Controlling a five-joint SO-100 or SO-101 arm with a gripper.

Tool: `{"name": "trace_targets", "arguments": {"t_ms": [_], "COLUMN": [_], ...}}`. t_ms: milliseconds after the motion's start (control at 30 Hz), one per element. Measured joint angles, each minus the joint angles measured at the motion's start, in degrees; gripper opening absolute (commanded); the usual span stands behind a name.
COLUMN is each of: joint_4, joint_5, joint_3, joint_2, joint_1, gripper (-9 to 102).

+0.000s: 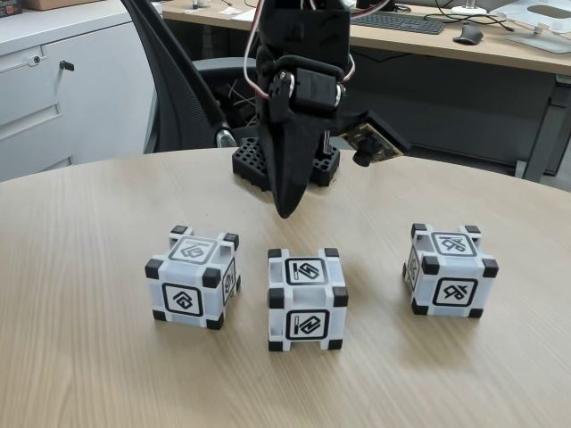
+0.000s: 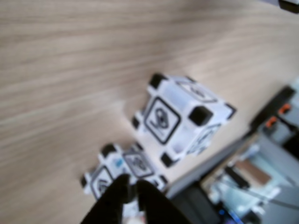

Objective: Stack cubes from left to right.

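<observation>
Three white cubes with black corners stand in a row on the round wooden table [image 1: 107,374]: a left cube [image 1: 193,277], a middle cube [image 1: 306,300] and a right cube [image 1: 449,268], each apart from the others. My black gripper [image 1: 286,212] hangs point down above the table, behind the middle cube, touching nothing. Its jaws are shut and hold nothing. In the blurred wrist view my gripper [image 2: 133,183] enters from the bottom edge, over one cube [image 2: 122,169]. Another cube [image 2: 182,116] lies further up and to the right.
The arm's black perforated base [image 1: 254,165] stands at the table's far edge. Behind it are a black office chair [image 1: 183,89], a desk with a keyboard [image 1: 397,22] and a mouse [image 1: 467,34], and a white cabinet [image 1: 53,89] at left.
</observation>
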Motion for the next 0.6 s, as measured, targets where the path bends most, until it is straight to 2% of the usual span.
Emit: {"name": "trace_targets", "arguments": {"t_ms": [600], "joint_4": [0.0], "joint_5": [0.4], "joint_3": [0.0], "joint_2": [0.0], "joint_1": [-0.1], "gripper": [0]}}
